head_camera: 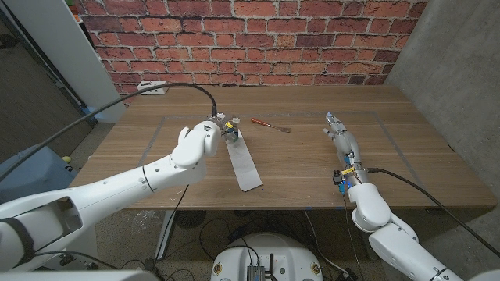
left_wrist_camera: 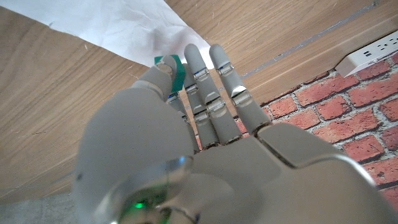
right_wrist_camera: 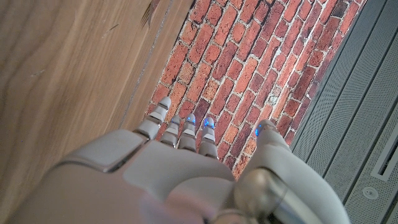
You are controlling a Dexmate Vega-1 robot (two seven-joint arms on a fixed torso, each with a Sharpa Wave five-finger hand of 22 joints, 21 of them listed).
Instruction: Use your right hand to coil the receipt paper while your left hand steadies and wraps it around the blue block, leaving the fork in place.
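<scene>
While left hand [head_camera: 205,139] pinches blue block [left_wrist_camera: 171,66] at receipt paper [head_camera: 244,162] top end, right hand [head_camera: 341,134] stands empty, fingers extended, at 3 o'clock; fork [head_camera: 269,125] at 3 o'clock from block.

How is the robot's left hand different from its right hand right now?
The left hand is at the top end of the white paper strip, fingers around a small blue-green block. The right hand holds nothing, with its fingers straight out. The left hand is near the table's middle, close to the fork; the right hand is off to the side, away from the paper. Both are grey with many fingers.
</scene>
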